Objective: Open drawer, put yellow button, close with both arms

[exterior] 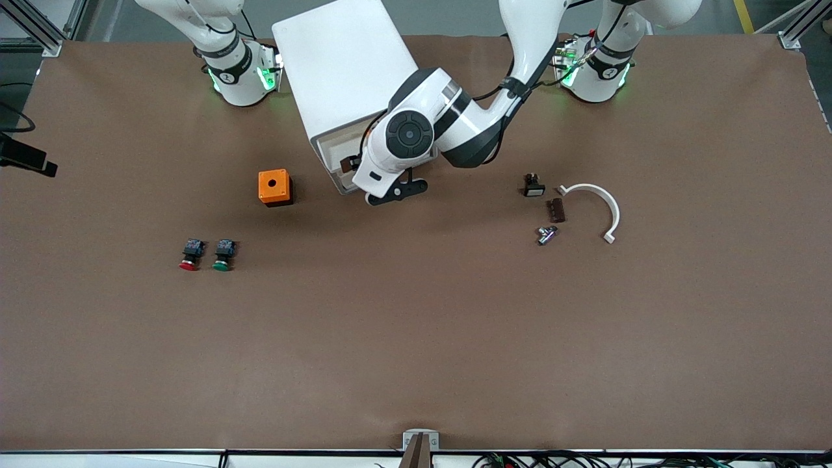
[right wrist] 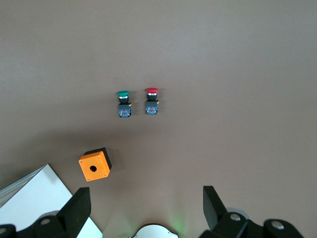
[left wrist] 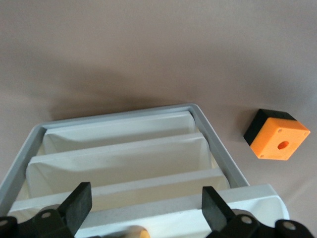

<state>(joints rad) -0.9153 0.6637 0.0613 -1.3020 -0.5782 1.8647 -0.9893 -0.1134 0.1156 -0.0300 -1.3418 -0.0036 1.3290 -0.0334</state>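
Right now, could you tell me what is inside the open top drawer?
Under the open left gripper, a yellow button cap peeks from the drawer. The rest of the drawer's inside looks empty.

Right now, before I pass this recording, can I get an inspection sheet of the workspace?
Surface: brown table mat, no spills seen.
Job's things: big white boxy cabinet with its uppermost drawer; a yellow-orange button cap peeks in at the left wrist view's edge.
Clutter: orange box with a hole, red-capped button, green-capped button; toward the left arm's end, white curved plastic strip and small dark parts.
Grippers: left gripper open over the drawer; right gripper open, hanging high over the mat.
Cables: black cable along the left arm.
Surroundings: aluminium frame post.
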